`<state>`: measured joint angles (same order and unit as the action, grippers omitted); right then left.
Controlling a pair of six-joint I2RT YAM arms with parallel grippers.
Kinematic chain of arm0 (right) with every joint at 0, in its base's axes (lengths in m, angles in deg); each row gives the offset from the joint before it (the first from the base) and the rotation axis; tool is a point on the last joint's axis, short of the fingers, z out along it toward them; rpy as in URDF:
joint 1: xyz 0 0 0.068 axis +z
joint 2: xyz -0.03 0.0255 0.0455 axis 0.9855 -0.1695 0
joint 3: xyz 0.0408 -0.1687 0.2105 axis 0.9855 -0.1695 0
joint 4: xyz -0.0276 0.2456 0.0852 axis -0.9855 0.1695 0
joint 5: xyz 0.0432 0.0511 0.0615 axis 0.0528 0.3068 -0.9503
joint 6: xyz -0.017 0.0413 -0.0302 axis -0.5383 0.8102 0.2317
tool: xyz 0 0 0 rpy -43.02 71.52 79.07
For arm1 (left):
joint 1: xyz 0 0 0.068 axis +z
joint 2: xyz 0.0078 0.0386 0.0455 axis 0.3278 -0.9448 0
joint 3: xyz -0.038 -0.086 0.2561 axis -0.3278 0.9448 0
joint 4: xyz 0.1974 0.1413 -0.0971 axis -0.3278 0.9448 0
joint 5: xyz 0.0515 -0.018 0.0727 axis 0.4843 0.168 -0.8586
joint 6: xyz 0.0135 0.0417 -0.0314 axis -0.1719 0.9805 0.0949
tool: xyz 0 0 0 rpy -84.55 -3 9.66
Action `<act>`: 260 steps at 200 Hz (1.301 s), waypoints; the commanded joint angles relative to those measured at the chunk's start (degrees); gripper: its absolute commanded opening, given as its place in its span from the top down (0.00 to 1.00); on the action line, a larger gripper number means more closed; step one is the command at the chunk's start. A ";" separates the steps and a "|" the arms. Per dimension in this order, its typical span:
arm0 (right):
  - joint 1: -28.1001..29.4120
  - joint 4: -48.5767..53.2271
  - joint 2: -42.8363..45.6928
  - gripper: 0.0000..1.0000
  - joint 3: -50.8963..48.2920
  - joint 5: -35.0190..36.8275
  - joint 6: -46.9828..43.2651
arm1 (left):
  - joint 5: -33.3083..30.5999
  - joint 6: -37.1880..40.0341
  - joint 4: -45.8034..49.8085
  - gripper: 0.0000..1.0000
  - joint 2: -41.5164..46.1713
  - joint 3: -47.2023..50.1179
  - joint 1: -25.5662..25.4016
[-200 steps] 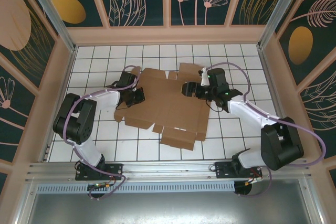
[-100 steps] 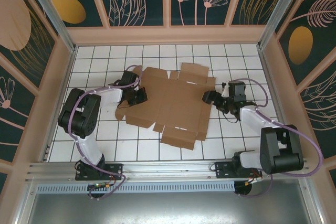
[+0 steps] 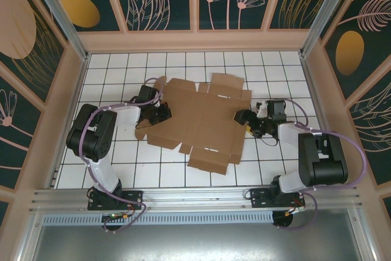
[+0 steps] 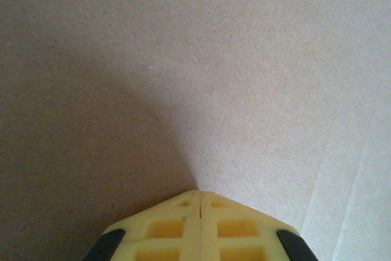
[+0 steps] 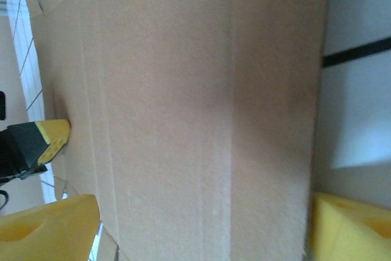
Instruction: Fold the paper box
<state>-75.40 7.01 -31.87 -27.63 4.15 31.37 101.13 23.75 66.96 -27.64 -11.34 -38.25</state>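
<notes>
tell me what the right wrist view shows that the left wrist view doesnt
Right wrist: the white table with a black grid line past the edge of the paper box, and the right fingers spread wide. Left wrist: the left fingers close up, shut tip to tip. Both: that creased brown cardboard, and those left fingers, small in the right wrist view.
</notes>
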 commanded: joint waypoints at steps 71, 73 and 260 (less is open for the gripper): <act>-0.65 -6.16 -13.79 0.13 4.58 -5.06 -2.85 | 0.73 -9.07 1.92 1.00 11.44 12.08 0.32; -0.69 -6.29 -13.84 0.13 4.47 -5.11 -2.84 | 0.68 -8.93 2.07 1.00 11.47 11.88 0.35; 2.28 -9.45 -17.37 0.40 2.40 -15.26 -1.44 | 4.91 -7.54 -3.24 1.00 -0.62 9.66 2.42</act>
<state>-76.71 -1.47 -42.93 -23.87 -7.57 29.69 106.79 16.82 60.18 -24.87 -4.04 -35.56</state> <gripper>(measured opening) 0.629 0.050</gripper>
